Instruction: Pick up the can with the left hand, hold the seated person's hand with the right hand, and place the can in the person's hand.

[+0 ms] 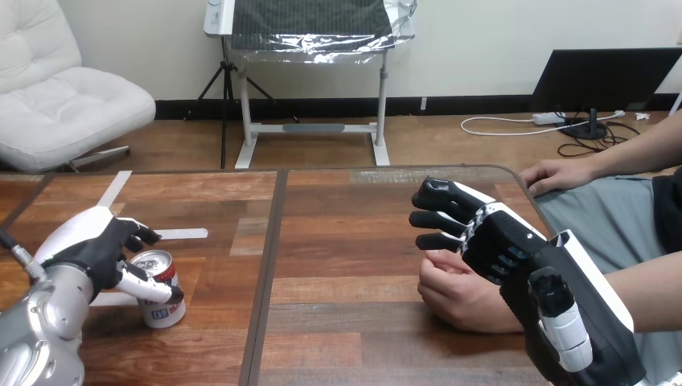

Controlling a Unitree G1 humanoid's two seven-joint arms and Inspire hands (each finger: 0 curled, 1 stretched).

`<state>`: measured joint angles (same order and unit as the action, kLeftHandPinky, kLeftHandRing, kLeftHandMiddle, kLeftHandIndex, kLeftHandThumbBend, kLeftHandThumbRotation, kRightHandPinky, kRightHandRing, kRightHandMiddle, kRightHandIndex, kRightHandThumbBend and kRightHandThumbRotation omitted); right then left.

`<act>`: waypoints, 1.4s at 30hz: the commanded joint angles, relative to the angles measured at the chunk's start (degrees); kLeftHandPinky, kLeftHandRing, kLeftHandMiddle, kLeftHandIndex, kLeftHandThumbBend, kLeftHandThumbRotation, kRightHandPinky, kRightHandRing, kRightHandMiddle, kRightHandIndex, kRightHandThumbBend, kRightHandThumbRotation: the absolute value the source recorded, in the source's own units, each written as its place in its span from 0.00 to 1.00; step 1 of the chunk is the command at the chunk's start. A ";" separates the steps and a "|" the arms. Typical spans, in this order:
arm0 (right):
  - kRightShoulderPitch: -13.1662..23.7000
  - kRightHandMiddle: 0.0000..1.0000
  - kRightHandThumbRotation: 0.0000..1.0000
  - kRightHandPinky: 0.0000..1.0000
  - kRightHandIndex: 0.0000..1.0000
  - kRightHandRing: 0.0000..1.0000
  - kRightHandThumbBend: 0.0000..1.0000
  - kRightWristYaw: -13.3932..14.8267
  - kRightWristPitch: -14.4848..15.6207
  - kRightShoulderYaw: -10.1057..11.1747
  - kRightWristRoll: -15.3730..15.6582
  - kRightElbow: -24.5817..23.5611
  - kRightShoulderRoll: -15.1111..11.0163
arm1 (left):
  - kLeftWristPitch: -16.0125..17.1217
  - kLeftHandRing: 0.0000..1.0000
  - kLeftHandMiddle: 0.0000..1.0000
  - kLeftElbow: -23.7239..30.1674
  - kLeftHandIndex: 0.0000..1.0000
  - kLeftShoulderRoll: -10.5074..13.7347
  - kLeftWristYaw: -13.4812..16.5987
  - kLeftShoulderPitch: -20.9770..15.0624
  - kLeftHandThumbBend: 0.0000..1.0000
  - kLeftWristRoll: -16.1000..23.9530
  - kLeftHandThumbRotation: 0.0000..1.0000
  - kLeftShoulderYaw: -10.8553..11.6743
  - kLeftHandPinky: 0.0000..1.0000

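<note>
Two jobs are shared across a brown wooden table. At its left, a small upright metal can, silver-topped with red-and-white sides, is flanked by the open left hand, whose fingers have not yet closed on it, and it is not yet lifted. The right hand is held in the air well above the person's hand with fingers loosely extended, not wrapped round it. Grasping is judged the step in hand; a lift and a rightward carry are called for next.
</note>
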<state>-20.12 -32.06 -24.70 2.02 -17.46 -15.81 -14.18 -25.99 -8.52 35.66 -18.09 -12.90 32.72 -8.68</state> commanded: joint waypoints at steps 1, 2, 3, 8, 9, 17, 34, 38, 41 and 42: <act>3.70 0.87 0.97 0.78 0.86 0.84 0.83 0.69 -0.82 0.50 0.23 -2.48 -0.65 | 1.18 0.81 0.82 -0.37 0.79 1.67 -0.15 -2.22 0.81 1.16 0.15 -0.88 0.74; 3.70 0.86 0.97 0.78 0.86 0.84 0.83 0.72 -0.85 0.49 0.26 -2.51 -0.62 | 1.37 0.80 0.82 -0.51 0.78 1.68 -0.11 -2.22 0.81 1.15 0.15 -0.90 0.74; 3.71 0.86 0.97 0.78 0.86 0.84 0.83 0.74 -0.87 0.50 0.28 -2.52 -0.61 | 1.50 0.80 0.81 -0.61 0.78 1.68 -0.09 -2.23 0.81 1.15 0.15 -0.92 0.74; 3.79 0.86 0.97 0.78 0.86 0.84 0.83 0.53 -0.74 0.50 -0.07 -2.46 -0.70 | 1.30 0.79 0.81 -0.51 0.78 1.70 -0.61 -2.30 0.80 1.64 0.15 -1.48 0.75; 3.81 0.86 0.97 0.78 0.86 0.84 0.83 0.49 -0.72 0.51 -0.13 -2.43 -0.72 | 1.28 0.79 0.81 -0.53 0.78 1.73 -0.67 -2.34 0.80 1.72 0.15 -1.60 0.75; 3.88 0.87 0.97 0.78 0.86 0.84 0.82 0.20 -0.76 0.64 -0.44 -2.39 -0.92 | 1.48 0.79 0.79 -0.81 0.77 1.65 -1.05 -2.44 0.79 1.98 0.15 -2.42 0.77; 4.13 0.87 0.97 0.79 0.86 0.84 0.82 0.04 -1.14 0.90 -0.50 -2.15 -0.98 | 1.16 0.78 0.78 -1.37 0.75 1.47 -2.61 -2.95 0.78 2.56 0.17 -3.49 0.80; 4.15 0.86 0.97 0.79 0.86 0.83 0.81 0.13 -1.33 0.93 -0.40 -2.06 -0.89 | 0.90 0.77 0.77 -1.10 0.74 1.41 -3.01 -3.01 0.78 2.58 0.16 -3.57 0.81; 4.07 0.86 0.97 0.78 0.86 0.83 0.82 0.28 -1.04 0.91 -0.46 -2.30 -0.82 | 0.94 0.77 0.76 -1.17 0.74 1.39 -3.23 -3.10 0.78 2.51 0.16 -3.60 0.80; 4.06 0.86 0.96 0.78 0.86 0.83 0.82 0.31 -0.95 0.90 -0.49 -2.37 -0.81 | 0.96 0.76 0.76 -1.20 0.74 1.38 -3.29 -3.13 0.78 2.50 0.15 -3.60 0.80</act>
<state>-19.79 -32.08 -24.73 2.34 -17.20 -15.81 -14.31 -25.23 -9.69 35.90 -20.90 -13.04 34.37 -11.77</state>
